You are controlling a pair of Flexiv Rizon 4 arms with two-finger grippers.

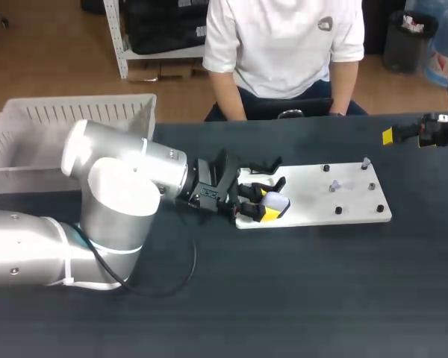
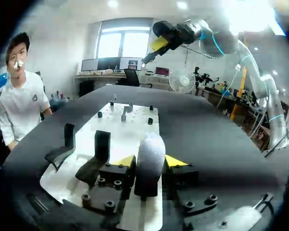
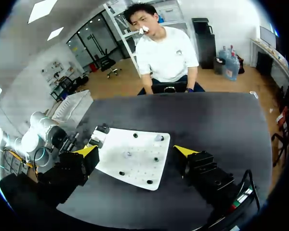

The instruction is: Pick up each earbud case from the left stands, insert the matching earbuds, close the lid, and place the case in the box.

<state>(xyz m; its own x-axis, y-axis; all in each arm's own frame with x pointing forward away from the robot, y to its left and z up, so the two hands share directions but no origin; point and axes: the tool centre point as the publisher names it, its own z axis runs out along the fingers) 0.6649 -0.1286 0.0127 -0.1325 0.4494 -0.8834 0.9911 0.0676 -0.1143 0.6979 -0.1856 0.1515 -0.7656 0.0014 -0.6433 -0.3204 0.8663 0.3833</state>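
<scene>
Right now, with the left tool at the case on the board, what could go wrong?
The rounded earbud case is pinched only at the left tool's yellow tips, so it may slip or twist on lifting. The black stands sit close beside the tool and could snag it, shifting the white board.

A robotics lab, set up as a test bench; two silver jointed arms, the left arm (image 1: 112,194) and the right arm (image 2: 216,41), share one dark table (image 1: 299,298); a black cable (image 1: 183,272) trails loose from the left arm across the tabletop; a white fixture plate (image 1: 306,201) lies flat on it, carrying black stands (image 1: 261,165) and small black pegs (image 1: 338,211); a white slatted box (image 1: 75,112) sits at the table's far left.
</scene>
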